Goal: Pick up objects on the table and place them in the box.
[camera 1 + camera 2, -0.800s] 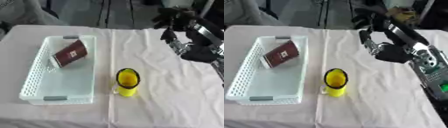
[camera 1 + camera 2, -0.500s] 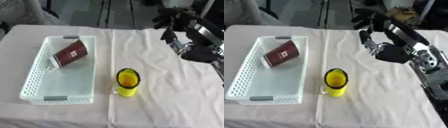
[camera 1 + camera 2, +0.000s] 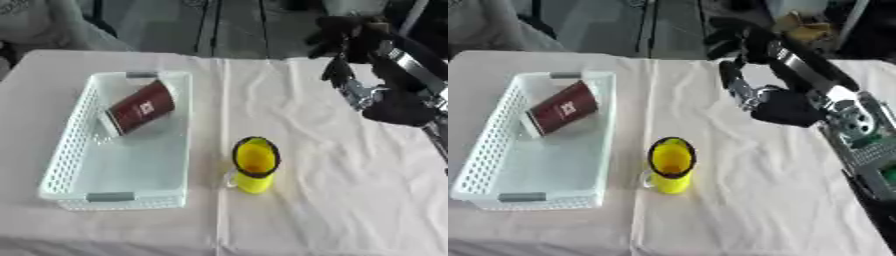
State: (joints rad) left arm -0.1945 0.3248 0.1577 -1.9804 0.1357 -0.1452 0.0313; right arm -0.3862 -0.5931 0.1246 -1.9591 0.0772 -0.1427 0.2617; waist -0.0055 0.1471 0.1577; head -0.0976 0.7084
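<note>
A white basket (image 3: 61,165) sits along the left side of the table (image 3: 332,200), its long axis running from the near edge toward the far edge. Inside it, up toward its far end, a dark red paper cup (image 3: 140,106) lies tilted, leaning against the far right wall of the basket. Just right of the basket, near the middle of the table and closer to the near edge, a yellow mug (image 3: 255,165) stands upright with its mouth open to the camera; its handle sticks out on the lower left, toward the basket. It looks like the one thing still left out on the cloth.

The right hand (image 3: 741,87) hangs over the far right part of the table, its fingers pointing left, about level, holding nothing. The mug lies toward the near edge and to the left of that hand, well apart from it. The left hand shows in neither view, so the right hand is the only one placed to reach; it would need to come down, toward the near edge, and to the left.

The right eye view shows more of the right arm, down to the silver joint at the right edge, while the left eye view cuts the arm off sooner but shows more bare cloth left of the basket.
</note>
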